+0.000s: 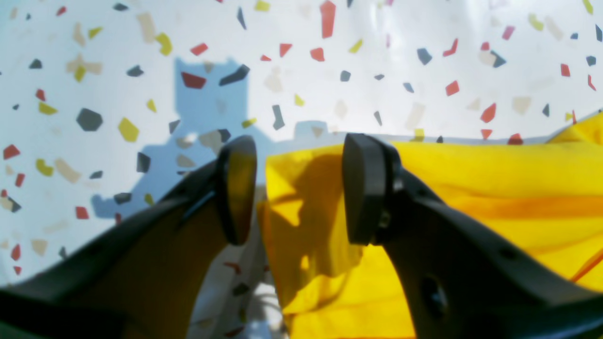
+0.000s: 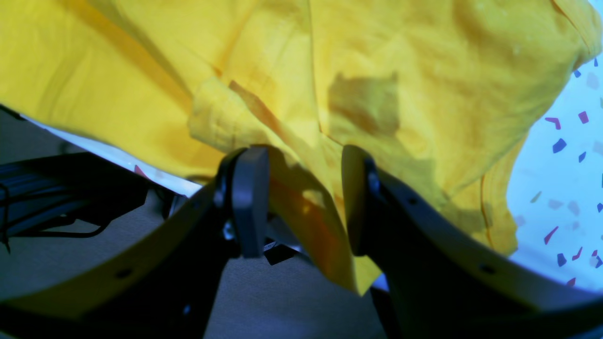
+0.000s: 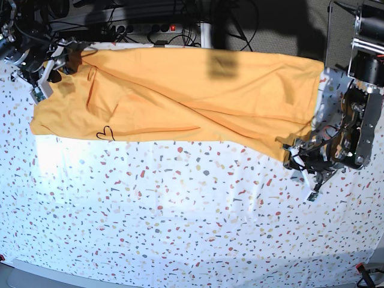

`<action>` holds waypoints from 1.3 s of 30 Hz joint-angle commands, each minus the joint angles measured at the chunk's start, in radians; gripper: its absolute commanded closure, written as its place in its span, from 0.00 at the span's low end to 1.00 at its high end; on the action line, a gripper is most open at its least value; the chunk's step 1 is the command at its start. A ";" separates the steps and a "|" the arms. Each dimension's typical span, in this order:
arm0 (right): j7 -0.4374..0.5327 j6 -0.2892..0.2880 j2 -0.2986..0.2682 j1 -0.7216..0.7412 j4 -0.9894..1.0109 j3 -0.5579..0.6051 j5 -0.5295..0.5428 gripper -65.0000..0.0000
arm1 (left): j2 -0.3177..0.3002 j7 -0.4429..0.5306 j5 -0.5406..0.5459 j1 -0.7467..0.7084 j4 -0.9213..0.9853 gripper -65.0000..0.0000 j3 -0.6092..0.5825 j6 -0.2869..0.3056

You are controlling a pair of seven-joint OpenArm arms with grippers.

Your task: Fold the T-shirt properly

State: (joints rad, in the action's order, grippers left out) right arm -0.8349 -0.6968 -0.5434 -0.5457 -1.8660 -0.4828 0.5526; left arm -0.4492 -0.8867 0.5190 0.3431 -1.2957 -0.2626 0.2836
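T-shirt [image 3: 180, 99], yellow-orange, spread lengthwise along far edge of speckled tabletop [image 3: 180, 222]; small black heart outline [image 3: 105, 133] near its front hem, toward left. Right gripper [image 3: 60, 65] at far-left corner, over shirt's end. Left gripper [image 3: 298, 157] at right edge, by shirt's front-right corner. Cables [image 3: 138, 18] lie beyond far edge.

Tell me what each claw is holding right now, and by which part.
Nothing is held. The left claw stands open at a corner of the T-shirt. The right claw stands open too, with a hanging fold of cloth between its fingers, not pinched.
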 commanded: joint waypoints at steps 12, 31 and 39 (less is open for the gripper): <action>0.015 -0.001 -0.019 0.003 -0.014 -0.008 0.009 0.60 | -0.014 -0.044 0.025 0.024 -0.012 1.00 0.008 0.042; 0.000 -0.001 -0.019 0.055 -0.014 -0.008 0.009 0.60 | -0.134 -0.190 0.121 -0.005 -0.299 1.00 0.008 0.043; -0.016 -0.001 -0.018 0.066 -0.014 -0.008 0.009 0.60 | -0.153 -0.191 0.105 -0.158 -0.440 1.00 0.008 0.043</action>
State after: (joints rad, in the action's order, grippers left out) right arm -0.8673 -0.6968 -0.5434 -0.4824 -1.8660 -0.4828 0.5533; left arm -0.5873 -1.0931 0.6216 0.1631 -1.7176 -0.2646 0.3252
